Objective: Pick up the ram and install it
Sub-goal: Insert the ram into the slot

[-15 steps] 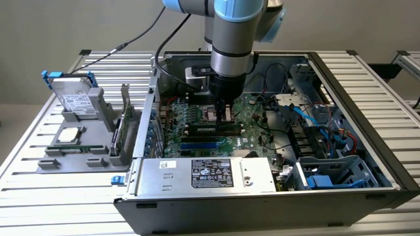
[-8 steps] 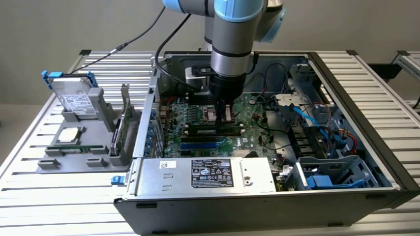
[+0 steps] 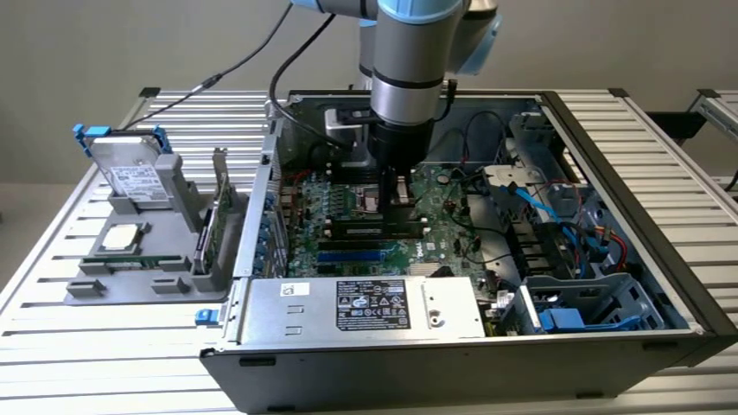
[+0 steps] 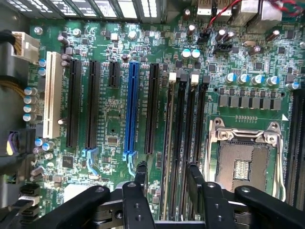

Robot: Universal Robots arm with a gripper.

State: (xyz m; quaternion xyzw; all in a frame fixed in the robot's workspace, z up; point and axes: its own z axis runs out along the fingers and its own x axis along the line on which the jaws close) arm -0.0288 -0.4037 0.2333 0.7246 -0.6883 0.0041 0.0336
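Note:
The ram (image 4: 170,138) shows edge-on as a thin stick standing in one of the black memory slots (image 4: 188,138) beside the CPU socket. My gripper (image 4: 168,168) is open, one finger on each side of the stick and neither touching it. In the exterior view the gripper (image 3: 396,201) hangs straight down inside the open computer case, just above the ram (image 3: 372,230), a long dark strip across the motherboard (image 3: 346,212).
An empty CPU socket (image 4: 243,162) lies close beside the memory slots, with blue (image 4: 132,109) and white (image 4: 51,95) expansion slots on the other side. The power supply (image 3: 358,307) and case walls hem in the board. A grey holder (image 3: 138,277) outside carries a drive (image 3: 133,173), a processor (image 3: 121,238) and a green card (image 3: 219,212).

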